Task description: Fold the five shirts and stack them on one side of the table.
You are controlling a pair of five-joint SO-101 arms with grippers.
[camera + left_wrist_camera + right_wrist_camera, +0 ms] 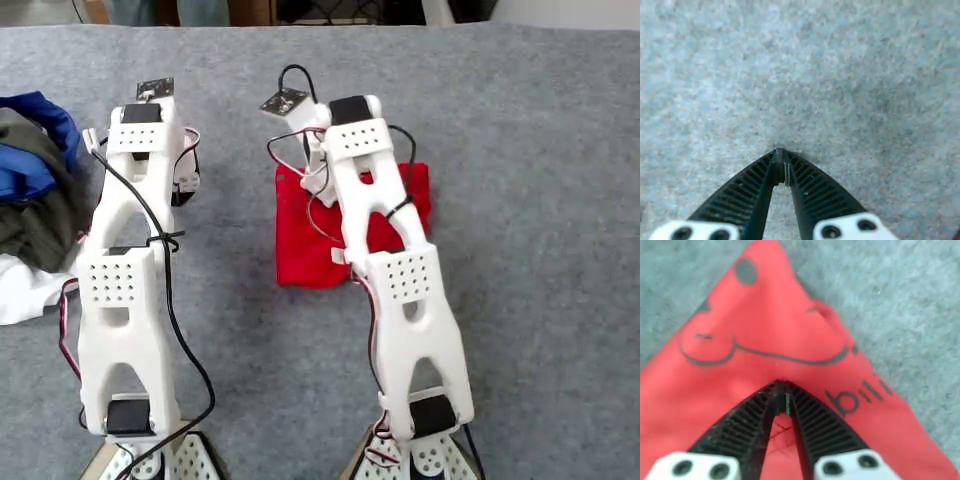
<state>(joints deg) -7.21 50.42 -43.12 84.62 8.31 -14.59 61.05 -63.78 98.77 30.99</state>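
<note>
Folded red cloth shirt (300, 250) lies flat on grey felt table (540, 150), centre. Heap of blue, olive and white shirts (30, 190): at its 9 o'clock, well apart, at table edge. Left gripper (780, 152) over bare felt between them; right gripper (781, 386) over shirt.

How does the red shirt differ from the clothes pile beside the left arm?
The red shirt lies flat as a compact rectangle mid-table; the clothes pile is a crumpled heap at the table's edge. The red shirt is a single garment; the clothes pile mixes blue, olive and white ones. Both rest on the grey table cover.
</note>
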